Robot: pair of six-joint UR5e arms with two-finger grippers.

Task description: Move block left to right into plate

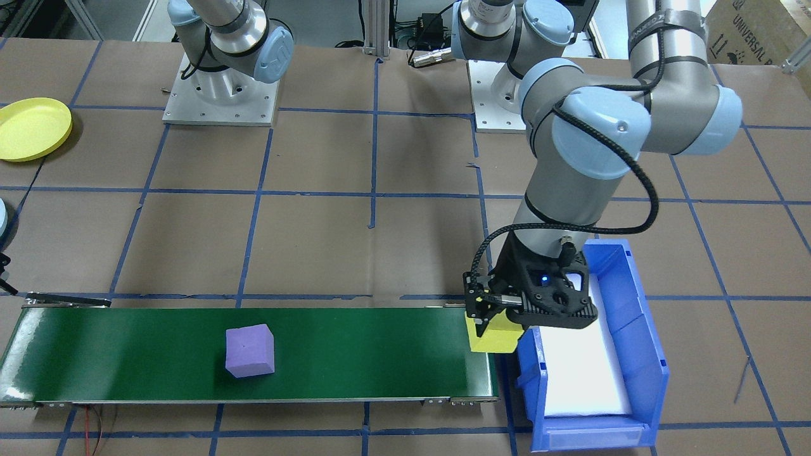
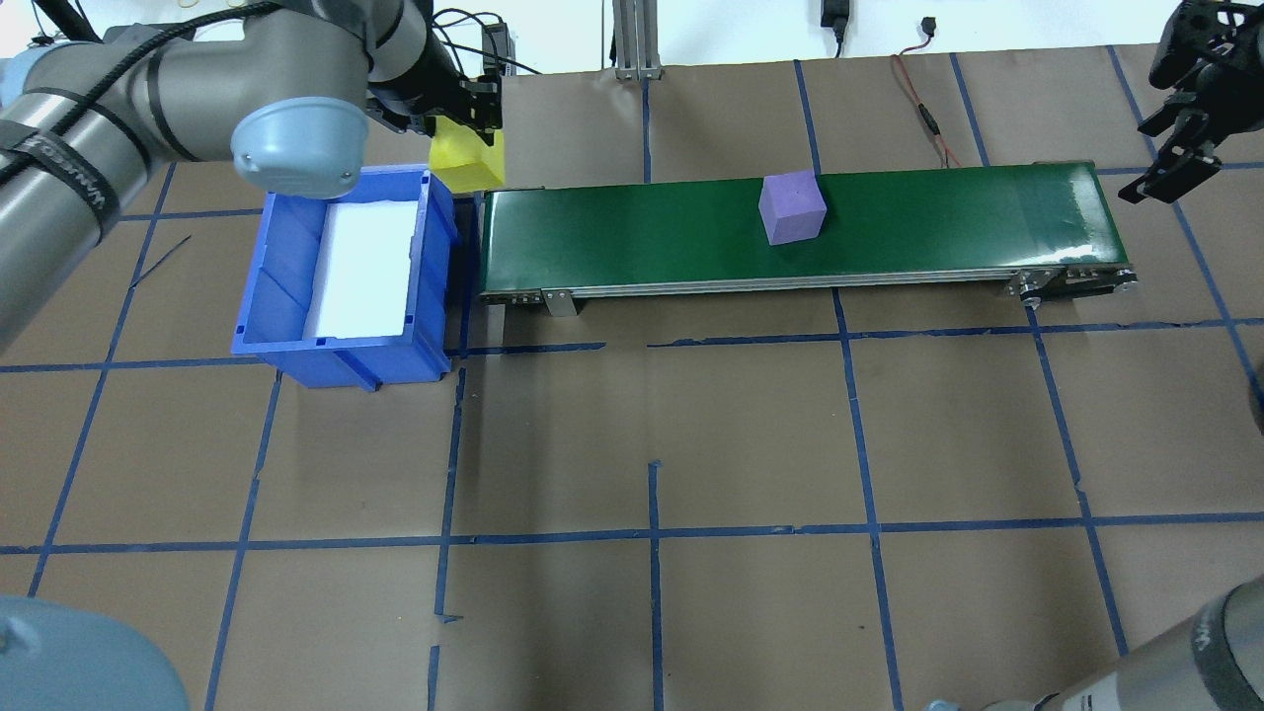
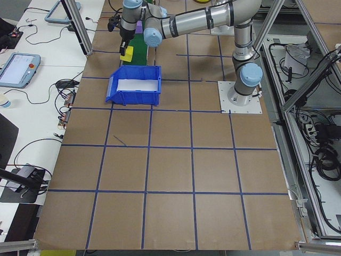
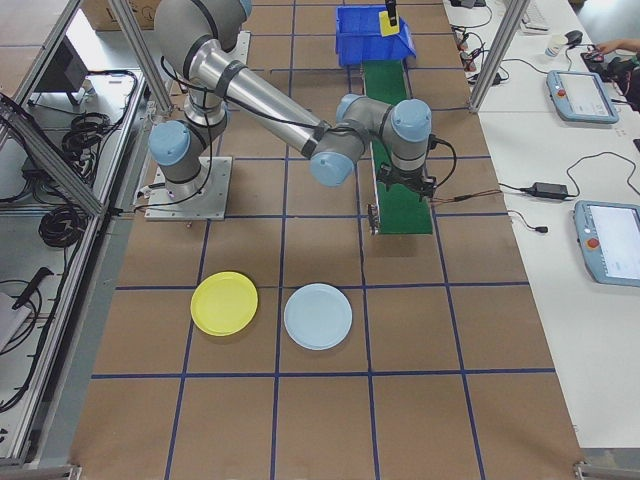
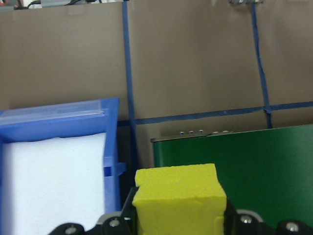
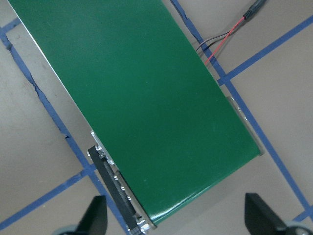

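- Brown paper marked off by blue tape lines covers the table (image 2: pixel 691 444); a green conveyor belt (image 2: pixel 938 222) lies along its far side in the overhead view.
- Left gripper (image 1: pixel 494 320): the jaws are closed on a yellow block (image 1: pixel 497 335), held off the surface at the belt end next to the blue bin (image 1: pixel 640 354). The left wrist view shows the block (image 5: pixel 178 196) clamped between both fingers, above the gap between bin and belt.
- Right gripper (image 2: pixel 1170 163): the jaws stand apart and hold nothing. It hovers at the opposite belt end; the right wrist view shows both fingertips (image 6: pixel 95 215) spread wide above the belt edge.
- Blue bin: it holds a white foam liner (image 2: pixel 365 267) only.
- Purple block (image 1: pixel 250 350): a foam cube resting on the belt, near its middle, touched by neither gripper.
- Yellow plate (image 4: pixel 225 303): round, shallow, with a raised rim. It lies on the paper on the robot's right side, well apart from the belt, with nothing in it.
- Pale blue plate (image 4: pixel 318 316): it lies just beside the yellow plate, also holding nothing.
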